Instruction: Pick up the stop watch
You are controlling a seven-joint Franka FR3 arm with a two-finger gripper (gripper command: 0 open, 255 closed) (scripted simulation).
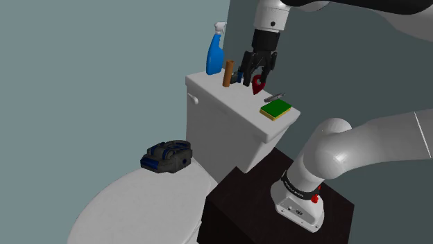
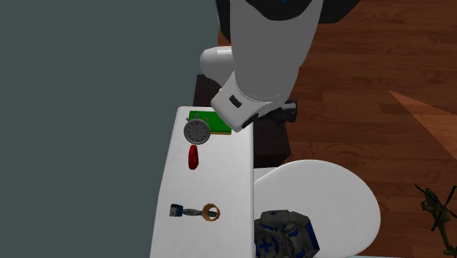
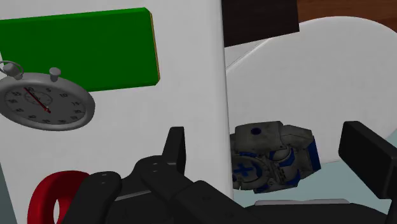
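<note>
On the tank lid (image 2: 227, 176), the stopwatch (image 2: 197, 131) lies flat, twelve o'clock of the red piece (image 2: 193, 157) in the second exterior view, so the gripper (image 1: 257, 72) hangs overhead, wide and empty, presumably to straddle it.

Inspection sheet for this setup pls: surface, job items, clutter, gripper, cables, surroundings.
Surface: white tank lid, crowded.
Job's thing: stopwatch face up on the lid beside a green sponge, not held.
Clutter: red ring, brown tube, blue spray bottle on the lid; blue-grey toy on the toilet seat cover.
Gripper: gripper above the lid by the red ring, fingers open, clear of the stopwatch.
Cables: nothing seen.
Surroundings: grey wall, wood floor with a toy helicopter.
</note>
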